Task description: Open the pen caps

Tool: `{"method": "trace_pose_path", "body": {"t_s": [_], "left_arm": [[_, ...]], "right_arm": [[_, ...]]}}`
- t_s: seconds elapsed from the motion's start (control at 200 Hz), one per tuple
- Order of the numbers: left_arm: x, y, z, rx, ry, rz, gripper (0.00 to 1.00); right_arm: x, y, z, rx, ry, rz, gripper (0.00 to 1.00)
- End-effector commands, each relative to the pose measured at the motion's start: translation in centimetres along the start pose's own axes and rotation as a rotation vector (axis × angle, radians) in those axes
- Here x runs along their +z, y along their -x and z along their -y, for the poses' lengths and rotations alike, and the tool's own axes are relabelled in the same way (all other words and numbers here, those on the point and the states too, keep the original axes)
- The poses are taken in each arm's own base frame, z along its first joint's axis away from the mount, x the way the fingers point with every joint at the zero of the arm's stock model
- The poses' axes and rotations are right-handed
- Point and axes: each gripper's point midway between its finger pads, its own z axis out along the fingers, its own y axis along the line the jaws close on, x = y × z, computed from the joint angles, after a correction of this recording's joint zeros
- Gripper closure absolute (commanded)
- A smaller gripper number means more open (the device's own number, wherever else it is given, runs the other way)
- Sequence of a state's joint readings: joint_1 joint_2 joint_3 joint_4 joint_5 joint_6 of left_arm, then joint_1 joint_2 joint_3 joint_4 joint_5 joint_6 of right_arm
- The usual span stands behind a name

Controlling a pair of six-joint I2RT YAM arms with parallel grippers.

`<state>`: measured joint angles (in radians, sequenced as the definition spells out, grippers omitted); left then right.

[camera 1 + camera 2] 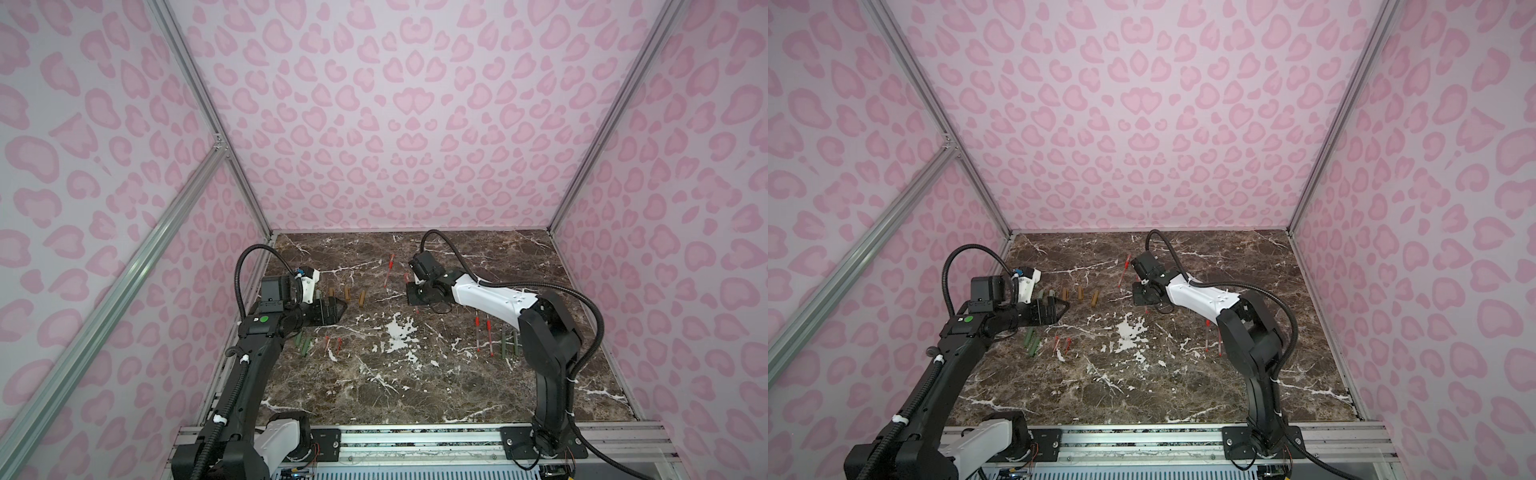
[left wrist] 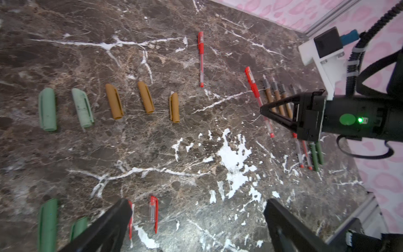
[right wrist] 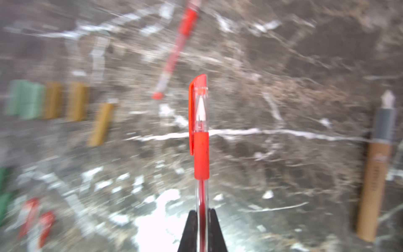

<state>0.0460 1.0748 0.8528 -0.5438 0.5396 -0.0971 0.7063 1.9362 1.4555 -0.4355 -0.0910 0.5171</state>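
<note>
Dark brown marble-patterned desk, walled in pink spotted panels, carries two black-and-white arms and rows of pen parts.

Left hand: jaws stand wide apart and empty, hovering over the desk's left side, its two black fingers framing marble and small red caps in the left wrist view.

Right hand: jaws closed tight on the clear lower barrel of a slim red-capped pen with a red rubber grip. In a top view the right hand sits near the desk's middle, towards the rear.

Held pen's long axis runs straight out from the right hand's fingertips, so the translucent red cap with its side clip is at the far end, clear of the jaws. In the left wrist view the same pen slants across the desk with its cap pointing away from the right hand. The left hand is the free one and lies well apart from the cap, across the desk; to pull the cap it would probably need to close along that axis from the cap end.

A second capped red pen lies alone on the desk, beyond the held one.

Removed caps lie in rows near the left hand: three tan-brown plastic caps, two pale grey-green caps, dark green caps and small red caps.
</note>
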Motion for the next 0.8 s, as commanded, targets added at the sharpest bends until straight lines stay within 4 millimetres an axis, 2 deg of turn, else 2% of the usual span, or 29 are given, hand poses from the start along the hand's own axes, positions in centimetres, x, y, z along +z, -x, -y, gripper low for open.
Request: {"method": "trace_pose_path", "body": {"t_s": [0.0, 0.205, 0.31, 0.405, 0.49, 0.62, 0.795], "left_arm": [[-0.2, 0.8, 2.6, -0.022, -0.149, 0.020, 0.00], [-0.4, 1.4, 4.8, -0.082, -0.292, 0.019, 0.03], [-0.1, 1.2, 5.3, -0.125, -0.347, 0.011, 0.06], [-0.3, 1.3, 5.8, -0.143, -0.378, 0.013, 0.08], [-0.2, 1.3, 5.9, -0.150, -0.393, 0.025, 0.12], [-0.4, 1.6, 6.0, -0.168, -0.408, 0.025, 0.22], [-0.6, 2.1, 6.1, -0.170, -0.424, 0.044, 0.45]], "right_arm": [[-1.9, -0.3, -4.0, -0.053, 0.160, 0.065, 1.00], [-6.4, -2.6, -10.8, -0.115, 0.372, 0.138, 1.00], [-8.0, -4.0, -14.6, -0.168, 0.462, 0.156, 1.00], [-9.0, -4.7, -17.0, -0.179, 0.540, 0.159, 1.00], [-9.6, -5.1, -18.3, -0.186, 0.589, 0.163, 1.00], [-10.2, -5.0, -18.9, -0.174, 0.624, 0.166, 1.00], [-10.1, -5.6, -19.7, -0.181, 0.658, 0.149, 1.00]]}}
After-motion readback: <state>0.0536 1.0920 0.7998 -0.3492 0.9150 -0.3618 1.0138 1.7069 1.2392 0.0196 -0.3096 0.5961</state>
